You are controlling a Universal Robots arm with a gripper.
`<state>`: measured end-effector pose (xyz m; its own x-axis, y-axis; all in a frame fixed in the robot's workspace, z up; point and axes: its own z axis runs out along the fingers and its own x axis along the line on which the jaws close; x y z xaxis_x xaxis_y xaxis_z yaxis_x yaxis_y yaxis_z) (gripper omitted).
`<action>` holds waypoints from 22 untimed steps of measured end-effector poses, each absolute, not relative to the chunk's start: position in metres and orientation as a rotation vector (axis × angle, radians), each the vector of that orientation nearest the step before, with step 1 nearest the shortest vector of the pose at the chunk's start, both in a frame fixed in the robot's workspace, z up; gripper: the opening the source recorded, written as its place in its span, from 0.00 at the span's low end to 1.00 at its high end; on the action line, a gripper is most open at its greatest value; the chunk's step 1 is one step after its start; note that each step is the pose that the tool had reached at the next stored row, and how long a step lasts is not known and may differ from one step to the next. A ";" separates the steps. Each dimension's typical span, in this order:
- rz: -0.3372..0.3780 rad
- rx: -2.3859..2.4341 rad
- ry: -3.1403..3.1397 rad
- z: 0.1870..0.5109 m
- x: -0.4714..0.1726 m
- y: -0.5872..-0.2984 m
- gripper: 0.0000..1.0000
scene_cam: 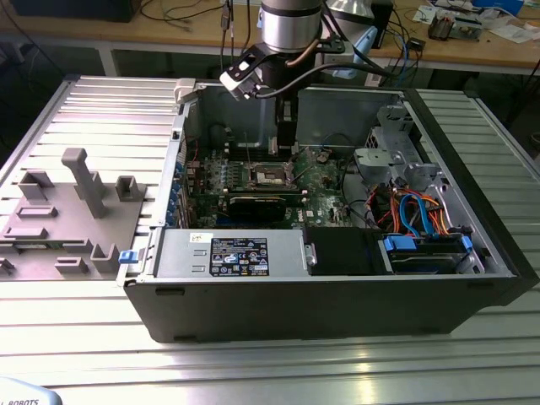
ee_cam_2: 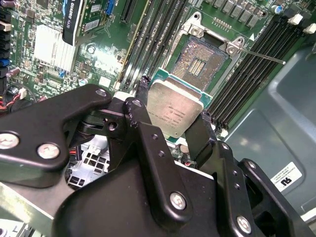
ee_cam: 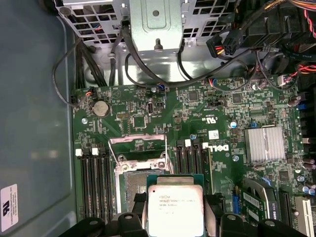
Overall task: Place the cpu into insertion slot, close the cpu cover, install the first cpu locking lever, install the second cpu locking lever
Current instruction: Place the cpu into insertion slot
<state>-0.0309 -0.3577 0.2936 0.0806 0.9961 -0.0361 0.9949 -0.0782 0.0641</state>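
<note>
- The chip (ee_cam_2: 174,112) is being pinched by two edges in the gripper (ee_cam_2: 174,104), which is closed only to the chip's width.
- Just beyond the gripper, the socket (ee_cam_2: 200,61) is being partly hidden by the chip, beside the raised cover (ee_cam: 136,138).

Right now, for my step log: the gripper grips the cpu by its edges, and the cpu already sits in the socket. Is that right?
Not quite. The gripper does grip the cpu by its edges, but the socket is bare: in the second wrist view its contacts show, and the cpu hangs in the gripper, not seated.
</note>
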 end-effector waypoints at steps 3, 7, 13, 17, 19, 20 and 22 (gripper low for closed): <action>0.026 2.259 2.078 0.293 -0.031 -0.358 0.54; 0.025 2.264 2.072 0.293 -0.031 -0.358 0.54; 0.025 2.275 2.061 0.293 -0.031 -0.358 0.54; 0.025 2.275 2.060 0.293 -0.031 -0.358 0.54; 0.025 2.276 2.059 0.293 -0.032 -0.358 0.54; 0.025 2.276 2.060 0.293 -0.032 -0.358 0.54; 0.025 2.276 2.060 0.292 -0.034 -0.358 0.54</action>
